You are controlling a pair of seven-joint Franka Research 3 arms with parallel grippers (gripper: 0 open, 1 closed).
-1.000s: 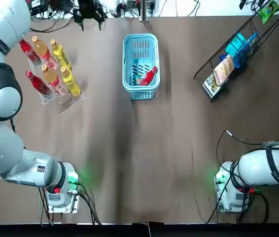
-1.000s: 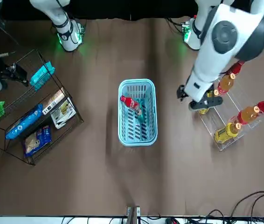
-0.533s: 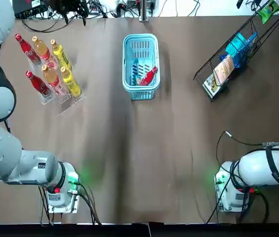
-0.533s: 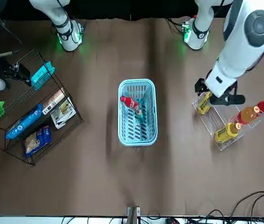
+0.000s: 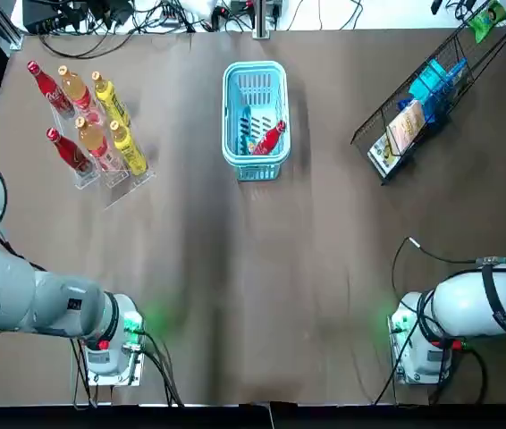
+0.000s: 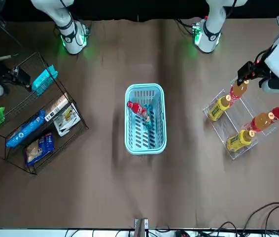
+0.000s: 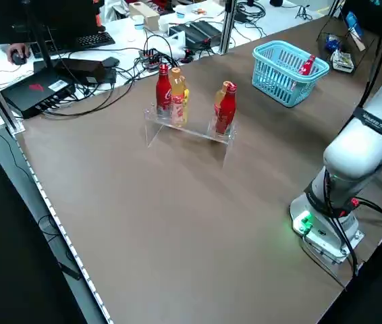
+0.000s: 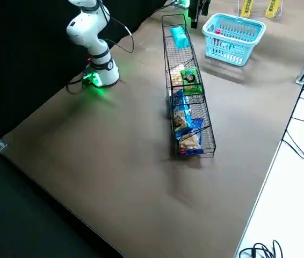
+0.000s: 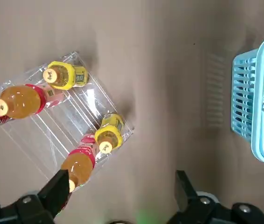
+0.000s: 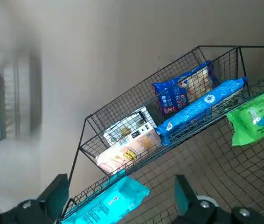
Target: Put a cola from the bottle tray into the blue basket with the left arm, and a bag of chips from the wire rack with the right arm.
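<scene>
Two robot arms work at a brown bench (image 5: 253,286). The left pincer (image 9: 121,186) hangs high, its fingers spread wide with nothing between them. Below it lies the clear bottle tray (image 9: 62,135), where a red cola (image 5: 67,150) stands upright at one corner, near a yellow bottle (image 9: 64,76) and an orange bottle (image 9: 22,100). Well off to that pincer's right sits the blue basket (image 5: 256,164), with a second cola (image 5: 269,138) lying tilted inside it (a teal shape (image 5: 246,121) beside that bottle is too indistinct to name). The right pincer (image 10: 120,189) hangs over the wire rack (image 10: 192,154), its fingers also wide apart and empty. Just below it rests a teal bag of chips (image 10: 108,200). Blue bags (image 10: 202,105) and a green bag (image 10: 258,116) lie farther along the rack.
</scene>
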